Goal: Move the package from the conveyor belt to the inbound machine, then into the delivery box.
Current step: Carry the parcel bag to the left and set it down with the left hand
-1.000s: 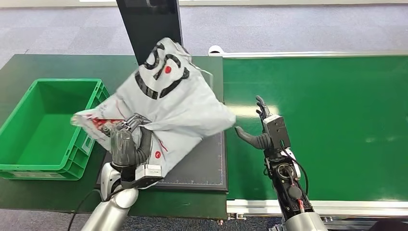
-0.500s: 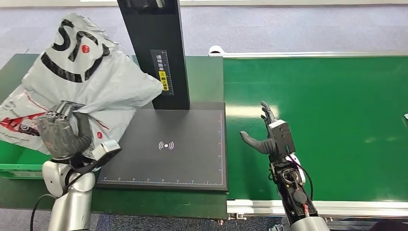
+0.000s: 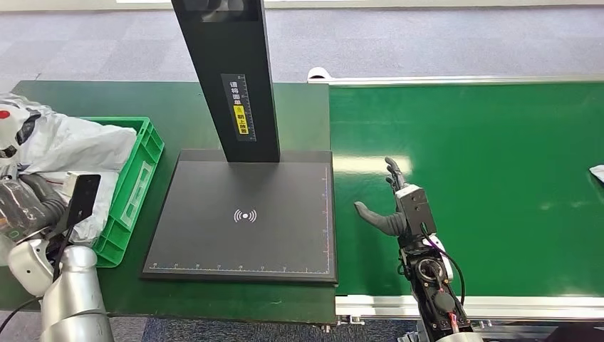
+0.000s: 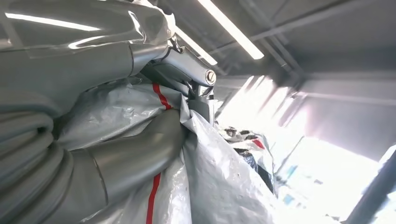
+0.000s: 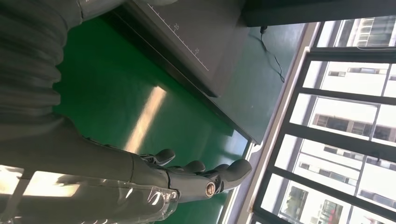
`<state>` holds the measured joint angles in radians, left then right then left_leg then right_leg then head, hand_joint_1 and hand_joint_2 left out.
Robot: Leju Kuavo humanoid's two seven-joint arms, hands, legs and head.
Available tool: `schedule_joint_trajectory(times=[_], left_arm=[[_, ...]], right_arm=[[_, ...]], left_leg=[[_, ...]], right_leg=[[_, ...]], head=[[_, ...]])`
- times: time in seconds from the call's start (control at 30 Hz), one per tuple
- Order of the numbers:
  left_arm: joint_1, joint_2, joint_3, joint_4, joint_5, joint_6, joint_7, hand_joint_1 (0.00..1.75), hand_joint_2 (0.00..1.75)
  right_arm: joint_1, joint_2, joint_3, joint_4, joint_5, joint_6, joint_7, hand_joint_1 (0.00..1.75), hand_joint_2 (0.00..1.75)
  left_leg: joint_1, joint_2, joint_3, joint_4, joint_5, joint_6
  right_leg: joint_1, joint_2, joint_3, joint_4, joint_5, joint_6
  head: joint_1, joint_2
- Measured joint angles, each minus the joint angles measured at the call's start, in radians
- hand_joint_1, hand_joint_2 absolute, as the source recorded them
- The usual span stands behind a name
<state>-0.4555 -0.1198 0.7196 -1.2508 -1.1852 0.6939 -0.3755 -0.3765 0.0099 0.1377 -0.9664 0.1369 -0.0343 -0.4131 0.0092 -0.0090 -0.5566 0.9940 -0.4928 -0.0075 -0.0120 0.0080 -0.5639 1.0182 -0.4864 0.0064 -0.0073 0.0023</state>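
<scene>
Head view: one grey package [image 3: 68, 146] with a red spot lies over one green delivery box [image 3: 135, 187] at the tabletop's [image 3: 178, 107] left end. The left hand [image 3: 21, 206] grips the package's near edge. One black inbound machine [image 3: 242, 214] stands beside one green conveyor belt [image 3: 484, 178], over which the right hand [image 3: 388, 206] is raised edge-on, fingers apart, holding nothing.

Left wrist view: fingers [image 4: 135, 154] pinch crinkled grey plastic with red stripes.

Right wrist view: fingers [image 5: 201, 175] extended, spread above the belt.

Silver arms, dark grey hands [image 3: 388, 206], black cables, ribbed covers.
</scene>
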Motion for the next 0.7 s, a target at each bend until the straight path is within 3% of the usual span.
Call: schedule_joint_trajectory(times=[0.13,0.17,0.27,0.3,0.4,0.5,0.7], left_arm=[[0.001,0.04,-0.042,0.074,-0.017,0.0,0.095,1.67,1.75],[0.002,0.05,-0.058,0.089,-0.025,0.0,0.117,1.53,1.75],[0.003,0.081,-0.113,0.142,-0.068,0.0,0.205,0.3,1.75],[0.004,0.092,-0.131,0.158,-0.084,0.0,0.238,0.0,1.75],[0.012,0.116,-0.171,0.177,-0.112,0.0,0.294,0.0,1.75],[0.025,0.121,-0.178,0.156,-0.114,0.0,0.254,0.0,1.75],[0.028,0.068,-0.097,0.053,-0.008,0.0,-0.041,0.0,1.75]], right_arm=[[-0.001,0.0,0.0,-0.002,0.006,0.004,0.006,0.0,1.75],[-0.001,0.0,0.0,-0.002,0.006,0.005,0.007,0.0,1.75],[-0.002,0.0,0.0,-0.002,0.008,0.011,0.008,0.0,1.75],[-0.002,0.0,0.0,-0.002,0.008,0.014,0.009,0.0,1.75],[-0.002,0.0,0.0,-0.002,0.01,0.018,0.01,0.0,1.75],[-0.002,0.001,0.0,-0.003,0.011,0.019,0.01,0.0,1.75],[-0.002,0.001,0.001,-0.005,0.011,0.02,0.011,0.0,1.75]], left_leg=[[0.0,-0.001,0.0,0.0,0.0,0.0],[0.0,-0.001,0.0,0.0,0.0,0.0],[0.0,-0.001,0.0,0.0,0.0,0.0],[0.0,-0.001,0.0,0.0,0.0,0.0],[0.0,-0.001,0.0,0.0,0.0,0.0],[0.0,-0.001,0.0,0.0,0.0,0.0],[0.0,-0.001,0.0,0.0,0.0,0.0]], right_leg=[[0.0,0.0,0.0,0.0,0.0,0.0],[0.0,0.0,0.0,0.0,0.0,0.0],[0.0,0.0,0.0,0.0,0.0,0.0],[0.0,0.0,0.0,0.0,0.0,0.0],[0.0,0.0,0.0,0.0,0.0,0.0],[0.0,0.0,0.0,0.0,0.0,0.0],[0.0,0.0,0.0,0.0,0.0,0.0]], head=[[0.0,0.0],[0.0,0.0],[0.0,0.0],[0.0,0.0],[0.0,0.0],[0.0,0.0],[0.0,0.0]])
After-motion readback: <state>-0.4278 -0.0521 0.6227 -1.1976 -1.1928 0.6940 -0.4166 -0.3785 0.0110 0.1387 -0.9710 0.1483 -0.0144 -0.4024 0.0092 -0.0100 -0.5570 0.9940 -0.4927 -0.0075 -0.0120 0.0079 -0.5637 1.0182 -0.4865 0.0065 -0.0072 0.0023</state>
